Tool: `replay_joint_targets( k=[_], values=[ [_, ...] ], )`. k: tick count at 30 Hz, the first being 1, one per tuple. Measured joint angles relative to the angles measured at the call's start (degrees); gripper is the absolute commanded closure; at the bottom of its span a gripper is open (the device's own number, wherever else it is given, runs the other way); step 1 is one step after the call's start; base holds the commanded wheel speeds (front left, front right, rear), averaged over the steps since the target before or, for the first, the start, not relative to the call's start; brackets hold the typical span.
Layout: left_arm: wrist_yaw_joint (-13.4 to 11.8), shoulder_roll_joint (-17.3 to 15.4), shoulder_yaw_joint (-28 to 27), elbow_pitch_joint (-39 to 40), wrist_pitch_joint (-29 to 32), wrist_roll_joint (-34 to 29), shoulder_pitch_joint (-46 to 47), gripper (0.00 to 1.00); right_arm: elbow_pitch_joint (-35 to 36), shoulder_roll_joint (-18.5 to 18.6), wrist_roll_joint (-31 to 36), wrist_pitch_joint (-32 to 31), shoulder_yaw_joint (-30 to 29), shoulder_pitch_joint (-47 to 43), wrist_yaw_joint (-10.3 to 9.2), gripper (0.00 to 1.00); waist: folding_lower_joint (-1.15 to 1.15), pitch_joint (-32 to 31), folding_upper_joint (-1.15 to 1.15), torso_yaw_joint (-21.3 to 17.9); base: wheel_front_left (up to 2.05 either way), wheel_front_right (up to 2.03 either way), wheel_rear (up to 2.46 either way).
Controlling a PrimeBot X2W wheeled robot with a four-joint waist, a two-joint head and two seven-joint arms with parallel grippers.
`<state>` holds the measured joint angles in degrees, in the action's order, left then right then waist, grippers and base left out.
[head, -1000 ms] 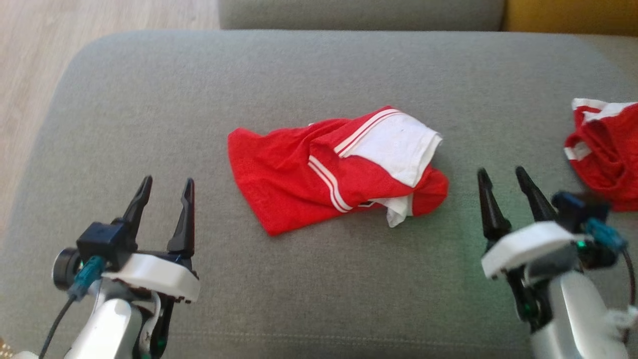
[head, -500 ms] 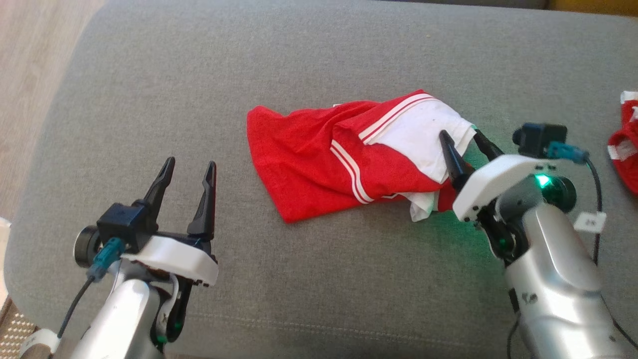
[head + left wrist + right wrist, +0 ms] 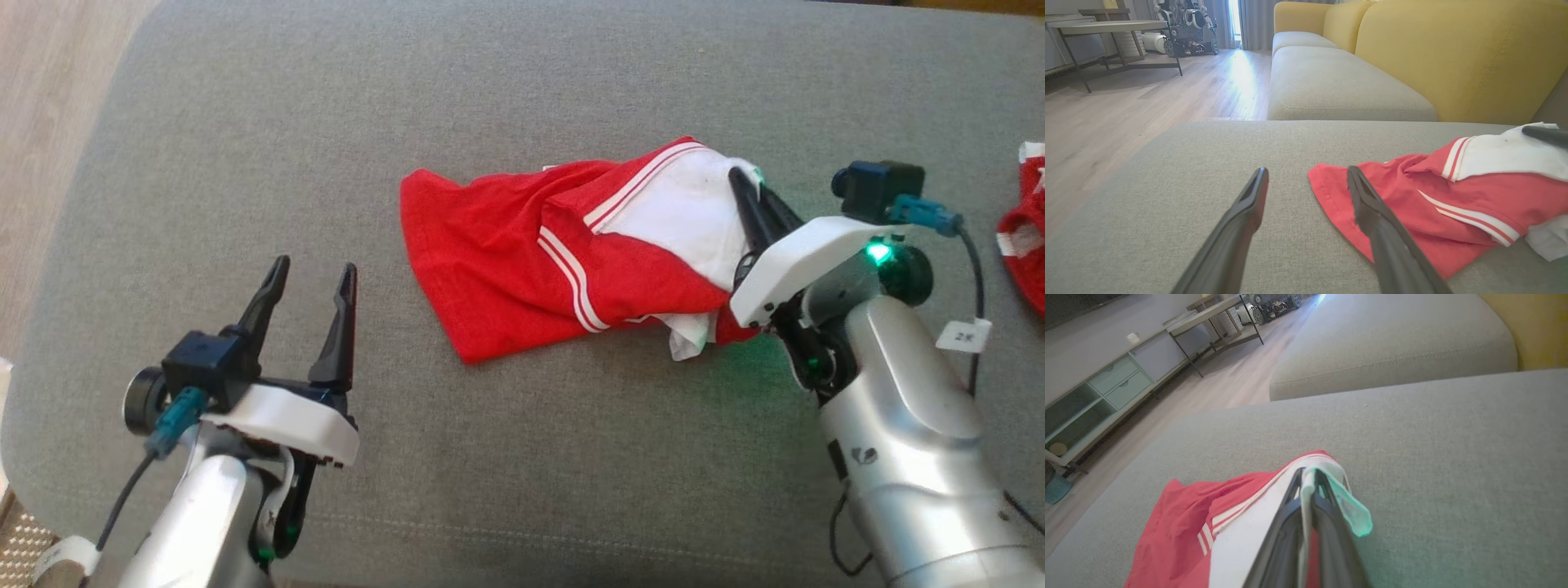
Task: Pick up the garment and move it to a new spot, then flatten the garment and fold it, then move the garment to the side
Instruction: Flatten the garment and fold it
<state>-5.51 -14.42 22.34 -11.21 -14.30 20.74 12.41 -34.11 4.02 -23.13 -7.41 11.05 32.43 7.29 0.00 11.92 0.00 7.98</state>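
The garment (image 3: 522,253) is a crumpled red piece with white stripes and a white panel, lying mid-cushion; it also shows in the left wrist view (image 3: 1445,204) and the right wrist view (image 3: 1180,535). My right gripper (image 3: 749,181) is shut on the white panel's right edge, and white cloth is pinched between its fingers (image 3: 1308,486). My left gripper (image 3: 314,273) stands open over bare cushion, left of the garment's red hem, touching nothing (image 3: 1306,175).
The grey sofa cushion (image 3: 522,490) carries everything; its left edge drops to wooden floor (image 3: 41,122). A second red-and-white garment (image 3: 1024,245) lies at the far right. Behind are another grey cushion (image 3: 1331,81) and a yellow backrest (image 3: 1453,53).
My right gripper reached forward to the garment's white edge and closed on it. The head camera shifted, so the whole picture moved. The left gripper stayed open.
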Motion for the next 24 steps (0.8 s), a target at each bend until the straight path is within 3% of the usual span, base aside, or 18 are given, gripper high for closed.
replay_joint_targets(
  k=[6, 12, 19, 24],
  values=[
    [0.0, 0.0, -1.0, 0.0, 0.0, 0.0, 0.0, 0.0, 5.4, 1.0, 1.0, 2.6, 1.5, 0.0, 0.0, 1.0, 0.0, -0.6, 0.0, -0.7, 0.0, 0.0, 0.0],
    [0.0, 0.2, -1.5, 0.0, 0.0, -0.5, -0.7, 0.0, 17.4, 2.5, 3.7, 2.9, 0.2, -1.8, 0.0, 1.0, 0.0, -1.8, 0.0, -1.8, 0.0, 0.0, 0.0],
    [0.0, 0.2, -2.7, 0.4, 0.0, -0.5, -2.0, 0.0, 31.7, 2.4, 8.1, -3.1, -10.0, -17.5, 0.0, 1.0, 0.0, -2.6, 0.0, -3.5, 0.0, 0.0, 0.0],
    [0.0, 0.2, -2.8, 0.4, 0.0, -0.5, -2.3, 0.0, 35.2, 1.5, 10.3, -8.0, -14.9, -28.0, 0.0, 1.0, 0.0, -2.8, 0.0, -4.3, 0.0, 0.0, 0.0]
  ],
)
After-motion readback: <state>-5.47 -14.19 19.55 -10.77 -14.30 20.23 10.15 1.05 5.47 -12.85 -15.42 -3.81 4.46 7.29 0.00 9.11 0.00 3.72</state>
